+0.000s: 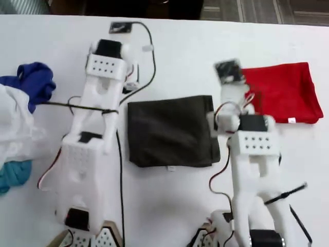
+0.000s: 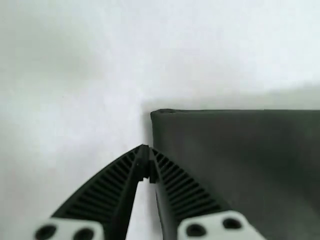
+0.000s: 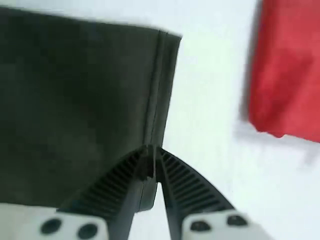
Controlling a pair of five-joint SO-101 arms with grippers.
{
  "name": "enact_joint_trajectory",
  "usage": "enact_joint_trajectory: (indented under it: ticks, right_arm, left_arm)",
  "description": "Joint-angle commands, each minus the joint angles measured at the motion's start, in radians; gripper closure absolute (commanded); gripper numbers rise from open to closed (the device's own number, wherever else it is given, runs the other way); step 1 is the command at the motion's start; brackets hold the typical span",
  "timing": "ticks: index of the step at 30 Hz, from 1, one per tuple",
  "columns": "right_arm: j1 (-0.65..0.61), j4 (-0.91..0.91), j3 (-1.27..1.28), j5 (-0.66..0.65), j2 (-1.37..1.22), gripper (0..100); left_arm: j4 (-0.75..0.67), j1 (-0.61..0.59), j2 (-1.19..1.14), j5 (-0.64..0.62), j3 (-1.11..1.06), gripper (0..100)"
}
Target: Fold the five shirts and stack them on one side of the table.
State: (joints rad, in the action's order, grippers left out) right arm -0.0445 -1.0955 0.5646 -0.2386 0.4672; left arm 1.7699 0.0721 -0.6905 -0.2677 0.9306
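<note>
Far left edge of the white table (image 1: 169, 206): three unfolded shirts in a loose heap. A crumpled blue cloth shirt (image 1: 33, 80) lies farthest back, a bunched white cloth shirt (image 1: 13, 121) in the middle, and a crumpled teal cloth shirt (image 1: 13, 175) nearest.

Just beside the heap is the white left arm (image 1: 90, 149), stretched away from its base. The left gripper (image 2: 145, 165) has its black ribbed fingers (image 2: 107, 187) closed tip to tip with nothing between them. It hangs over bare table just beside a corner of the olive shirt.

Centre: a dark olive cloth shirt (image 1: 172, 131), folded into a flat rectangle, lying between the two arms.

The right gripper (image 3: 150, 162) is also pressed closed, tips meeting over the olive shirt's right-hand edge. The cloth lies flat there; no fold seen pinched. The white right arm (image 1: 254, 154) stands at that edge.

Far right, toward the back: a red cloth shirt (image 1: 285, 92), folded flat, apart from the olive one.
</note>
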Motion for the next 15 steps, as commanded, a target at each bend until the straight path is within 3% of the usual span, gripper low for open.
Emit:
enact_joint_trajectory:
  ticks: [1, 5, 11, 15]
  right_arm:
    - [0.012, -0.01, -0.175, 0.049, -0.105, 97.8]
    - [0.008, -0.013, -0.35, 0.081, -0.323, 97.8]
    - [-0.054, -0.142, -0.652, 0.092, -0.608, 97.8]
    - [-0.102, -0.203, -0.786, 0.092, -0.763, 97.8]
  left_arm:
    - [0.017, 0.008, 0.249, -0.032, -0.223, 97]
    - [-0.068, 0.034, 0.509, -0.078, -0.607, 97]
    - [-0.466, 0.06, 0.821, -0.078, -1.222, 97]
    - [-0.651, 0.064, 0.85, -0.084, -1.431, 97]
